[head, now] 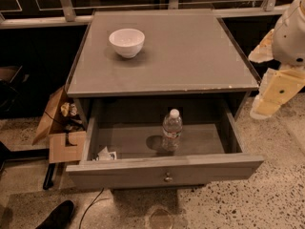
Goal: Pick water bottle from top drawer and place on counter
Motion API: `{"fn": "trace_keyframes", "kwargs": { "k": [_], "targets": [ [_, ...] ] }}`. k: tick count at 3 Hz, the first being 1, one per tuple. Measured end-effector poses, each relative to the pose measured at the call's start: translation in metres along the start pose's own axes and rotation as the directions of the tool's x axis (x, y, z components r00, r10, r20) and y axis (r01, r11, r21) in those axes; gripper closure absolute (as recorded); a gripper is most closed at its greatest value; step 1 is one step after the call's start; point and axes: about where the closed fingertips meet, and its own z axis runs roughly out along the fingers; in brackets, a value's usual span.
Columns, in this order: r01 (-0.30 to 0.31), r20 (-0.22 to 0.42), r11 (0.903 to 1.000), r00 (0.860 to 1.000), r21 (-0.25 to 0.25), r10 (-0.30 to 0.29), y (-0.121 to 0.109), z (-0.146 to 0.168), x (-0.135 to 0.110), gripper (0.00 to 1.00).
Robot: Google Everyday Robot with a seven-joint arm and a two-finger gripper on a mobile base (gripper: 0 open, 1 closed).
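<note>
Early in the pick: bottle (pixel 172 129) upright in the open drawer (pixel 162 168) below the counter (pixel 190 56), gripper (pixel 274 95) well off to the drawer's right, its fingers apart, calling next for a reach in and down around the bottle.

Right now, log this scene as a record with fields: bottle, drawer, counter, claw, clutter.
water bottle: upright, cap on, standing near the middle of the drawer floor
top drawer: pulled open; white scrap in its front corner, picture left
counter: carries a white bowl toward the back, picture left
claw: off the cabinet's side at picture right, level with the counter edge, well apart from the bottle
clutter: cardboard box on the floor, picture left of the cabinet
</note>
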Motion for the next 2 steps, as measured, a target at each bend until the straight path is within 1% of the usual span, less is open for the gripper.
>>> {"fn": "trace_keyframes", "kwargs": {
  "k": [1,2],
  "targets": [
    [-0.023,0.045,0.9996,0.999,0.018,0.022,-0.001,0.012,-0.004,0.47],
    [-0.065,0.147,0.9974,0.987,0.031,0.060,0.001,0.048,-0.013,0.70]
  ]
}}
